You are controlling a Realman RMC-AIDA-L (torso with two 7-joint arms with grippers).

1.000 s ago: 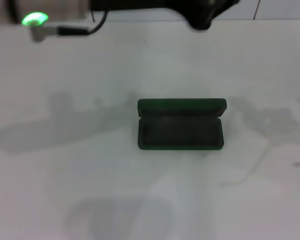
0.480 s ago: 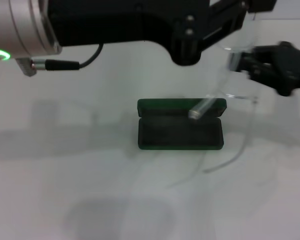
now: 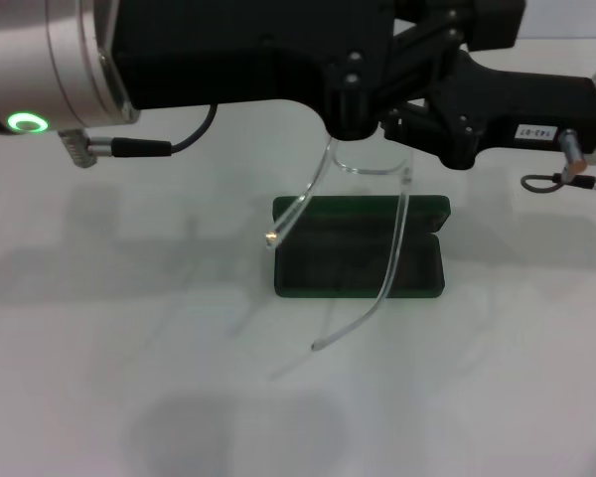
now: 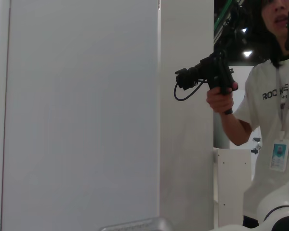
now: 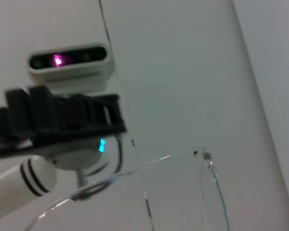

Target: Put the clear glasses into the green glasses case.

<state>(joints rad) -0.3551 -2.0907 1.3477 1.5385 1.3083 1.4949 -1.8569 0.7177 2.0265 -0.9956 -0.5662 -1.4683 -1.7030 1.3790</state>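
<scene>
Head view shows you both arms meeting high over the white bench (image 3: 99,328), the left gripper (image 3: 350,117) and the right gripper (image 3: 432,134) close together and dark against it. The clear glasses (image 3: 363,164) hang between them, held at the front of the frame by the right gripper, but you cannot tell how far either set of fingers is closed. Both temple arms trail down, one ending beside the case's left corner, the other crossing over the case's open tray. The green glasses case (image 3: 359,248) lies open on the bench below, lid standing up behind the dark lining. A small white label on the right arm carries a short printed number. In the left wrist view a bystander's shirt shows lettering beginning "ROC"; the rest is cut off.
</scene>
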